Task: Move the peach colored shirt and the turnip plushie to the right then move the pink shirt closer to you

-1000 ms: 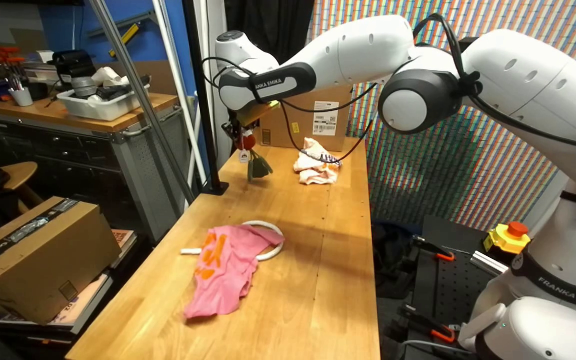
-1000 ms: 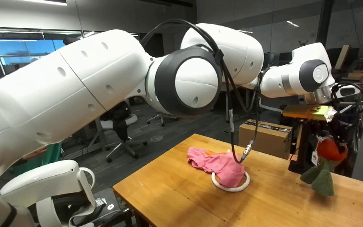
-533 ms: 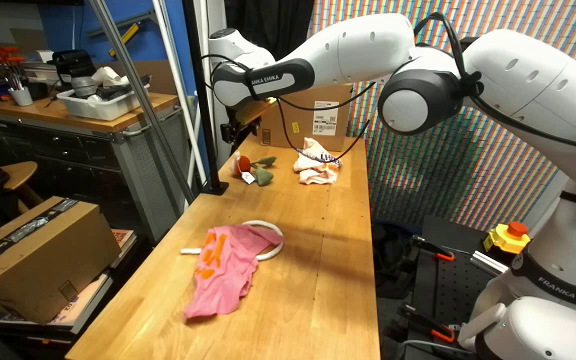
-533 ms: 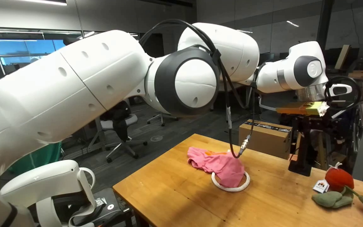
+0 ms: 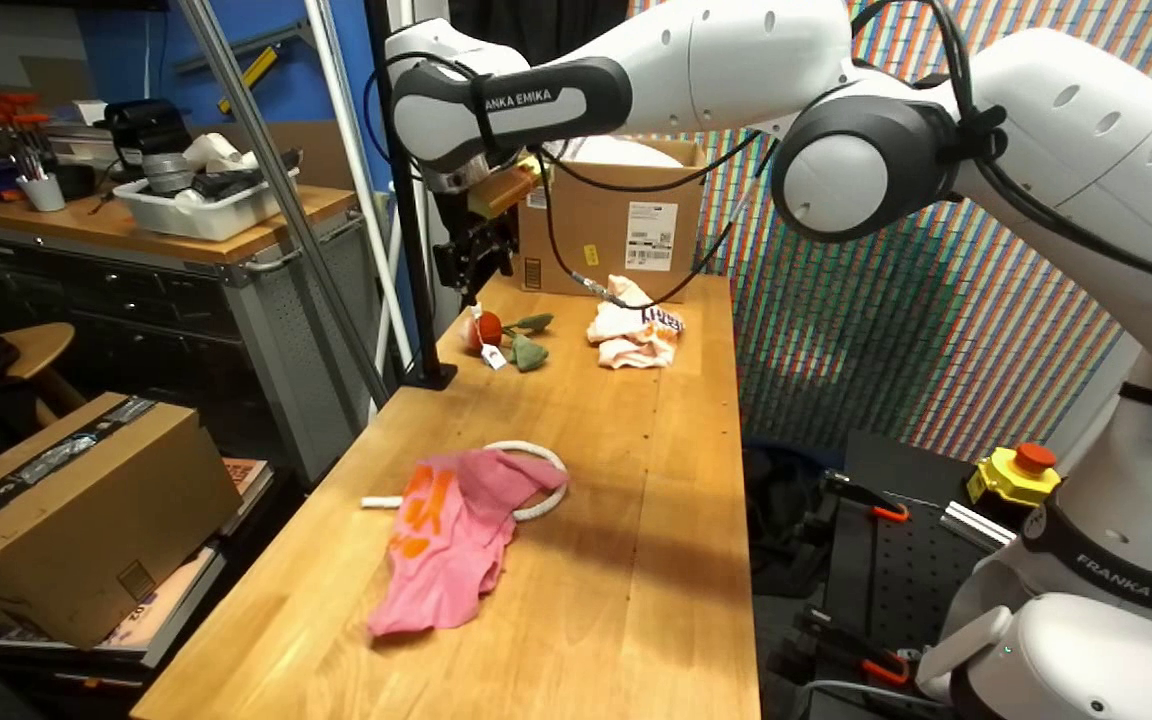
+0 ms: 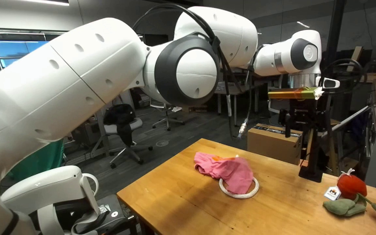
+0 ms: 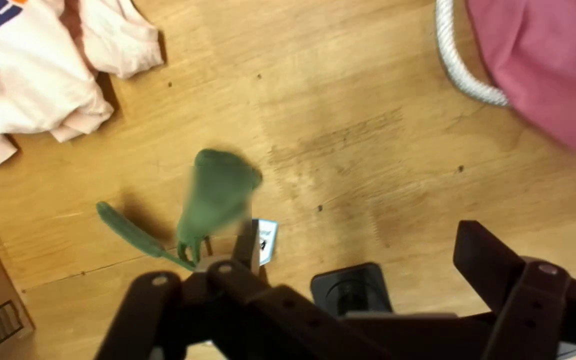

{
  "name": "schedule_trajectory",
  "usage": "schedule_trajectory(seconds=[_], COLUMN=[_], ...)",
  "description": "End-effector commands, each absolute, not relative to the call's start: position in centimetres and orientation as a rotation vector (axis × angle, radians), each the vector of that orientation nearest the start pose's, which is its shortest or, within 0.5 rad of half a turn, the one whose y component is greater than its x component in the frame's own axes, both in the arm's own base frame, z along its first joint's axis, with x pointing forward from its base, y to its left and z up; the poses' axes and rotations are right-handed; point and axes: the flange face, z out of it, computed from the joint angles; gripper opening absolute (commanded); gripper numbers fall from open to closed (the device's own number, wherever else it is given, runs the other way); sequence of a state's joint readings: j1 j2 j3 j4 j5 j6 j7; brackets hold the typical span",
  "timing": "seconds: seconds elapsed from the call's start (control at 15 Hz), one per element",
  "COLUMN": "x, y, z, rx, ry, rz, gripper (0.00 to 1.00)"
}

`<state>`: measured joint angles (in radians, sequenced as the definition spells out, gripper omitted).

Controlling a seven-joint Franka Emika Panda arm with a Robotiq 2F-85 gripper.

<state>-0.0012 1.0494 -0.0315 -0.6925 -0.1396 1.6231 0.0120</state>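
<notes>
Your gripper (image 7: 358, 232) is spread, holding nothing — peach shirt (image 7: 28, 80) upper left and turnip plushie (image 7: 220, 187) lower left in the wrist view look done, so likely you only have the pink shirt (image 7: 558, 65), upper right, to bring closer.

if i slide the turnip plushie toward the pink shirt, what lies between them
In the wrist view, going from the turnip plushie: wooden tabletop, then a curve of white rope, partly under the pink shirt.

In an exterior view, the plushie (image 5: 490, 328) lies left of the far shirt (image 5: 634, 338); the near shirt (image 5: 456, 540) covers some rope (image 5: 540, 510)
</notes>
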Motion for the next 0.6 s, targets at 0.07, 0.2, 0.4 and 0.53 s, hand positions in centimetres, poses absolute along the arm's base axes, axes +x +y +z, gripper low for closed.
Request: schedule_trajectory(seconds=[0.07,0.2,0.4,0.53], x=[75.6,74.7,73.6,72.8], y=[1.0,2.8,6.1,8.6], z=[33.4,32.5,31.0,29.6], rx=[-3.162,-3.101,-2.998,-2.958], ry=[-0.249,-0.392,-0.601,-0.713], rz=[0.416,0.486,0.518,0.519], gripper=[1.00,1.00,1.00,1.00])
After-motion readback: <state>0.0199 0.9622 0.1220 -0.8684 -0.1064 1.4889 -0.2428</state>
